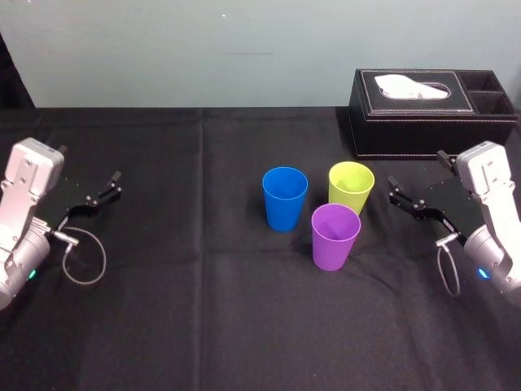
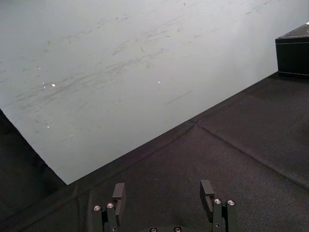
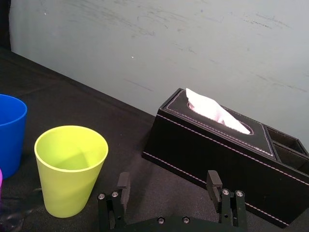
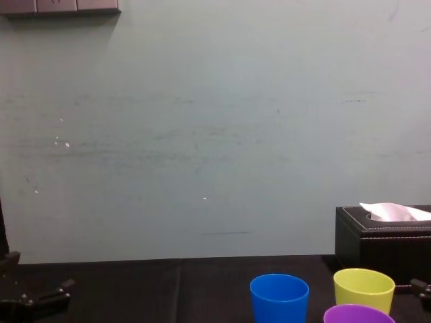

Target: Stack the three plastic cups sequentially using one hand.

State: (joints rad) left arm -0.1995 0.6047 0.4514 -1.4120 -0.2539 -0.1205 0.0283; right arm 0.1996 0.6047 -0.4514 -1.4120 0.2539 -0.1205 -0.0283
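Note:
Three cups stand upright and apart in the middle of the black table: a blue cup (image 1: pixel 285 198) on the left, a yellow-green cup (image 1: pixel 351 187) behind right, and a purple cup (image 1: pixel 335 236) nearest me. The yellow-green cup (image 3: pixel 70 169) and the blue cup's edge (image 3: pixel 9 133) also appear in the right wrist view; in the chest view the blue cup (image 4: pixel 279 298), yellow-green cup (image 4: pixel 363 291) and purple cup's rim (image 4: pixel 358 315) sit low. My right gripper (image 1: pixel 419 183) hovers open and empty, just right of the cups. The left gripper (image 1: pixel 104 189) rests open at the table's far left.
A black leather tissue box (image 1: pixel 431 112) with a white tissue sticking out stands at the back right, close behind the right gripper. A black cloth (image 1: pixel 203 326) covers the table. A pale wall (image 4: pixel 202 134) rises behind it.

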